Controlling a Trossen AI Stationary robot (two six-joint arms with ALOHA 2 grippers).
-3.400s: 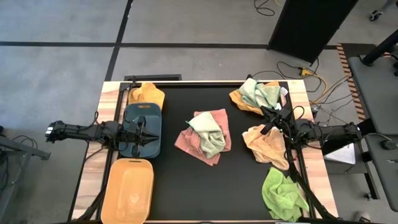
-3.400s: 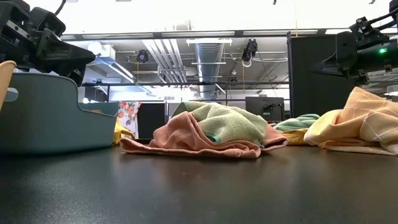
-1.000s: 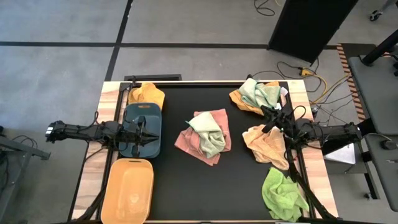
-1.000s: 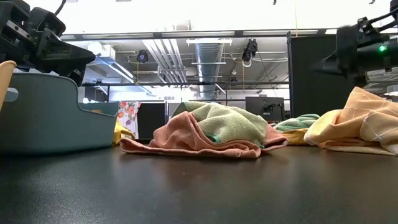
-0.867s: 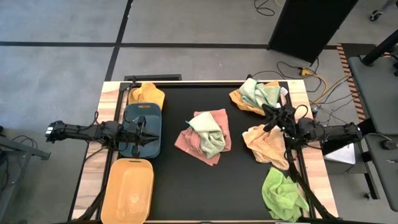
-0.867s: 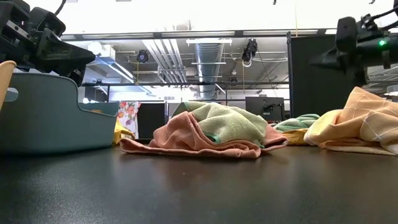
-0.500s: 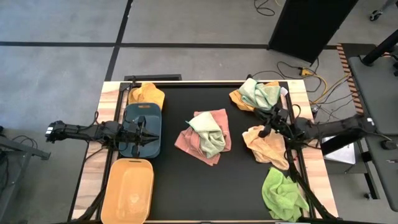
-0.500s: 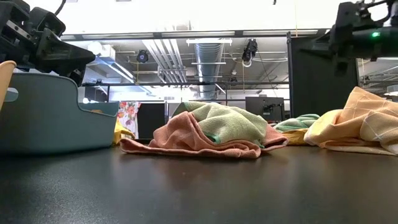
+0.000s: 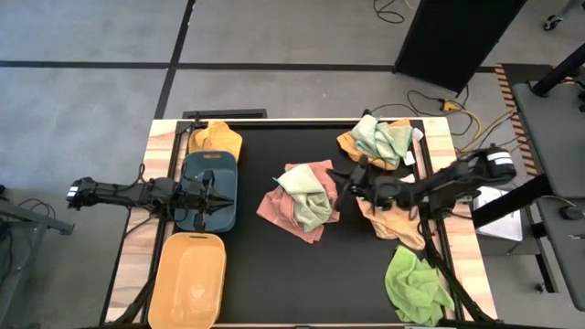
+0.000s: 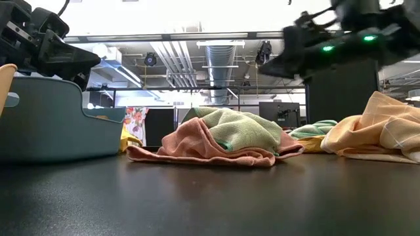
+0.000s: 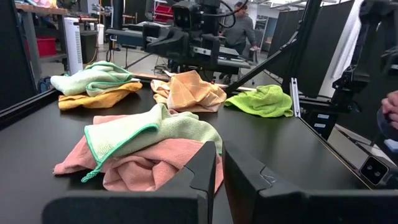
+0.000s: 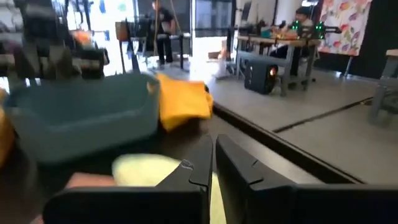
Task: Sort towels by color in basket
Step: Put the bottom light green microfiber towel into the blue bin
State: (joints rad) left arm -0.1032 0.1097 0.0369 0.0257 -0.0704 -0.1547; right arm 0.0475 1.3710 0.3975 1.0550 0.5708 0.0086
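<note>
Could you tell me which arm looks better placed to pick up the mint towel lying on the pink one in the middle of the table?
Right. The right gripper hangs beside the mint towel on the pink towel, fingers almost together. The left gripper sits over the teal basket, farther off.

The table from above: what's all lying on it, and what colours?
Salmon pink towel: one, table middle, under a mint one.
Pale mint towels: two, one on the pink, one at the far right corner.
Mustard orange towels: two, one under the far-right mint, one far left.
Peach towel: one, right side.
Lime green towel: one, near right corner.
Teal basket: one, left.
Orange basket: one, near left.
Left gripper: shut, over the teal basket.
Right gripper: shut, beside the pink towel.
</note>
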